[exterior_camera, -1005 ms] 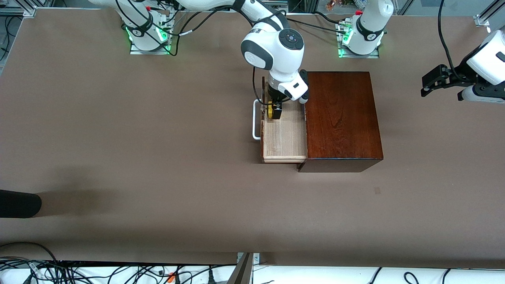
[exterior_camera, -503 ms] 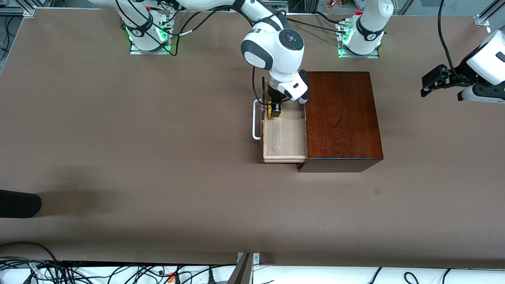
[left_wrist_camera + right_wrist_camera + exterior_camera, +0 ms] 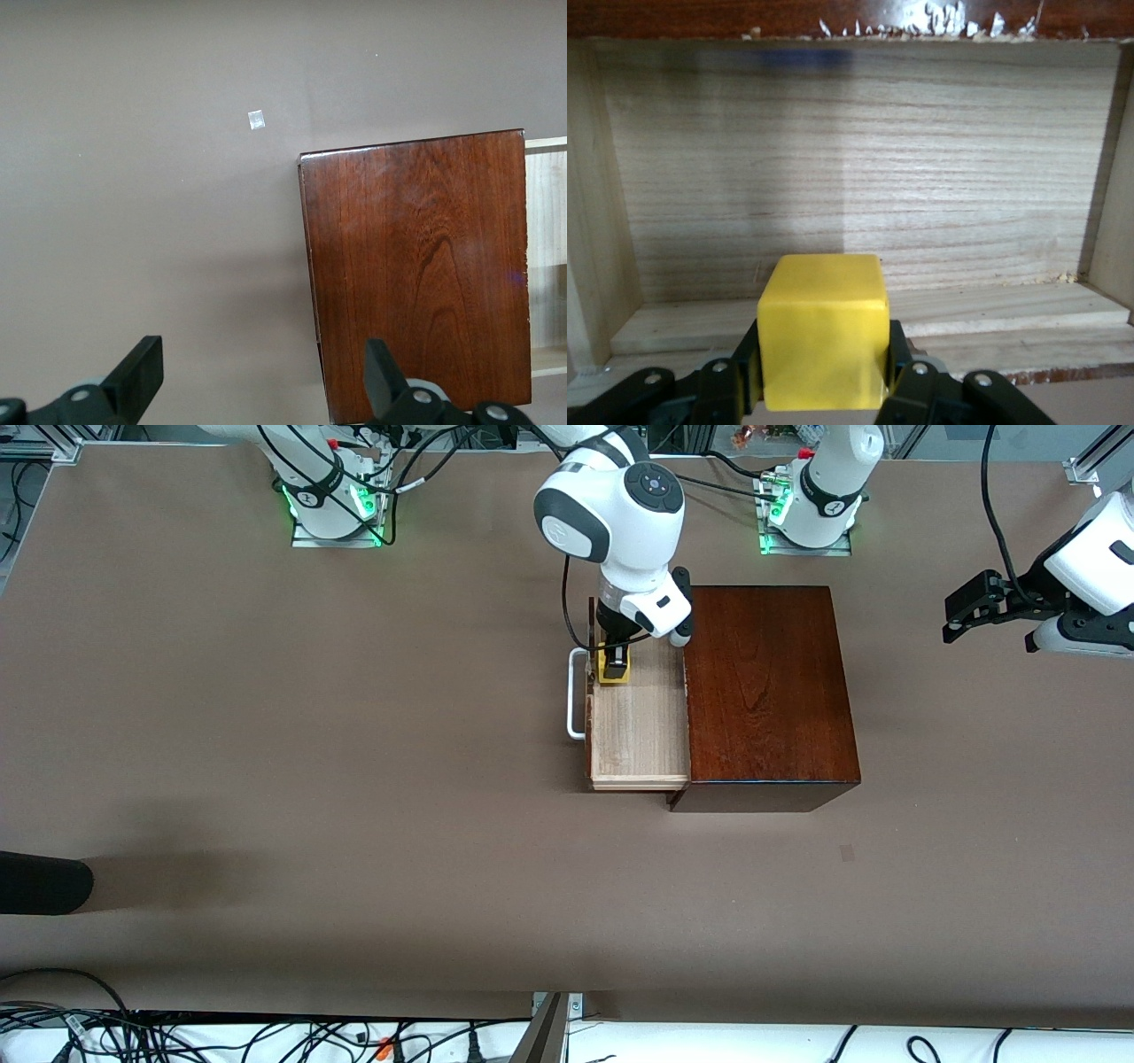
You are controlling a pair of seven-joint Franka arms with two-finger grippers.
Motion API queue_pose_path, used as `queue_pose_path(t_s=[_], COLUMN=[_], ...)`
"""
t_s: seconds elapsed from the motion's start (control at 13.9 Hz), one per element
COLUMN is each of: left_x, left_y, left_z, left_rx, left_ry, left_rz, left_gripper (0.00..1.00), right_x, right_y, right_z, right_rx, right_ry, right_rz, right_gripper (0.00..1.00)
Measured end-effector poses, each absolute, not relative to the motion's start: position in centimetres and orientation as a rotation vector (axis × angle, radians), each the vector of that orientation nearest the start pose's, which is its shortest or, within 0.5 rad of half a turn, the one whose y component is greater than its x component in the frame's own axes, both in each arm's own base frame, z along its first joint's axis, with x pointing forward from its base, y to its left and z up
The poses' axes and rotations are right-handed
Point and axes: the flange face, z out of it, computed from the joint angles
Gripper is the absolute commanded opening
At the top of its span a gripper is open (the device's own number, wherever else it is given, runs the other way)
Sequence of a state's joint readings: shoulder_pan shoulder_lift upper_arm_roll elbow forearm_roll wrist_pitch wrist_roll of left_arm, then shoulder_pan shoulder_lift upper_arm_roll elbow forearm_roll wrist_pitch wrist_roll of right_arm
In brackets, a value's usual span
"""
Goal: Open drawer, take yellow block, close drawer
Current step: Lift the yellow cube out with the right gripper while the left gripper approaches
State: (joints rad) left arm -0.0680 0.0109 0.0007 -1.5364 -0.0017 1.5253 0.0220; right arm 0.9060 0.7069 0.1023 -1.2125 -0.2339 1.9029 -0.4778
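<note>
The right gripper [image 3: 614, 662] is clamped on the small bright yellow cube [image 3: 613, 670], one finger on each of two facing sides, as the right wrist view shows [image 3: 823, 343]. The held cube hangs over the open pale light-wood drawer tray [image 3: 640, 731], at the end of the tray farther from the front camera and close to the dark reddish-brown drawer front with its white U-shaped bar handle [image 3: 575, 693]. Whether the cube has cleared the tray floor cannot be told with certainty; the right wrist view suggests it sits above the floor.

The governing relation for the next move is vertical — the cube lies inside the tray walls, so the likely exit is straight up before any travel sideways. The tray wall and drawer front stand just beside the gripper; a sideways shift made too low could strike them.

The drawer is pulled out of the glossy mahogany-coloured wooden box [image 3: 766, 691] toward the right arm's end of the brown counter [image 3: 266, 735]. The handle is therefore nearer to the right arm — closing the drawer falls most naturally to that arm.

The left gripper [image 3: 961, 611] waits with fingers spread apart [image 3: 137, 376], holding nothing, over the counter toward the left arm's end, well apart from the box.
</note>
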Motion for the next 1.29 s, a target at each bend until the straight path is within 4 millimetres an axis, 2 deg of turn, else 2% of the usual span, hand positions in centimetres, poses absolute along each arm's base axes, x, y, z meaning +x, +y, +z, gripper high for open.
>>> queue_pose_path(t_s=[0.22, 0.29, 0.43, 0.65, 0.86, 1.08, 1.29], left_x=[55.2, 55.2, 55.2, 55.2, 55.2, 55.0, 54.7], left_y=[-3.7, -3.8, -3.8, -3.8, -4.5, -6.3, -9.4], left_z=[63.1, 63.1, 63.1, 63.1, 63.1, 63.2, 63.4], left_rx=[-3.139, -3.139, -3.139, -3.139, -3.146, -3.167, -3.17], left_ry=[0.141, 0.141, 0.142, 0.143, 0.162, 0.207, 0.294], left_rz=[0.034, 0.034, 0.034, 0.033, 0.031, 0.027, 0.007], left_gripper=[1.0, 1.0, 1.0, 1.0, 1.0, 1.0, 1.0], right_x=[43.8, 44.7, 47.6, 52.4, 56.1, 59.5, 62.7], right_y=[60.0, 59.4, 56.7, 50.3, 43.6, 35.5, 27.7], right_z=[37.4, 38.8, 42.1, 47.1, 50.8, 52.9, 53.5], right_rx=[-2.401, -2.416, -2.471, -2.572, -2.656, -2.779, -2.867], right_ry=[-2.24, -2.192, -2.085, -1.92, -1.758, -1.581, -1.362], right_rz=[-0.003, -0.002, -0.014, -0.007, 0.007, 0.091, 0.13], right_gripper=[0.0, 0.0, 0.0, 0.0, 0.0, 0.0, 0.0])
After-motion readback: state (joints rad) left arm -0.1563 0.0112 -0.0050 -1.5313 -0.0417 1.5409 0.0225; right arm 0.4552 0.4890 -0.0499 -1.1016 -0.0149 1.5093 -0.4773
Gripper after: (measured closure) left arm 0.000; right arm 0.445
